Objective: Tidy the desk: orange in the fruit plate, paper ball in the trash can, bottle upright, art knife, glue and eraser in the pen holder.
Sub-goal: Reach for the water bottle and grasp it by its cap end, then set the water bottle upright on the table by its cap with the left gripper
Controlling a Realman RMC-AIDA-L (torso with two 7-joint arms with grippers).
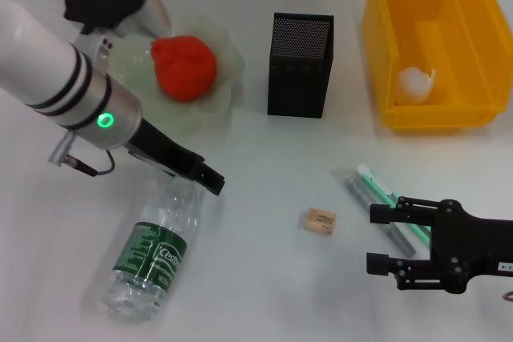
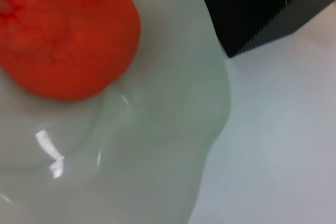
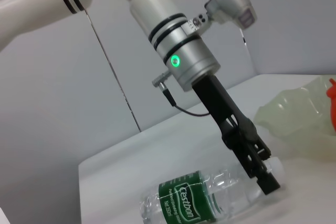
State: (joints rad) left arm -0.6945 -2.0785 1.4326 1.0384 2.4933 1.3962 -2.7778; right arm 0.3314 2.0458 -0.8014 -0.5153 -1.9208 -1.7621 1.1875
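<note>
A clear bottle (image 1: 156, 250) with a green label lies on its side on the table; it also shows in the right wrist view (image 3: 199, 205). My left gripper (image 1: 207, 178) is down at the bottle's neck, also seen in the right wrist view (image 3: 262, 174). The orange (image 1: 184, 67) sits in the pale green fruit plate (image 1: 228, 54). The paper ball (image 1: 417, 84) lies in the yellow bin (image 1: 377, 46). The eraser (image 1: 321, 220) lies mid-table. A green-and-white stick (image 1: 377, 186) and a grey one (image 1: 365, 198) lie by my right gripper (image 1: 381, 238), which is open and empty.
The black mesh pen holder (image 1: 299, 64) stands behind the eraser, between plate and bin. The left wrist view shows the orange (image 2: 63, 35), the plate (image 2: 168, 129) and a corner of the pen holder (image 2: 252, 9).
</note>
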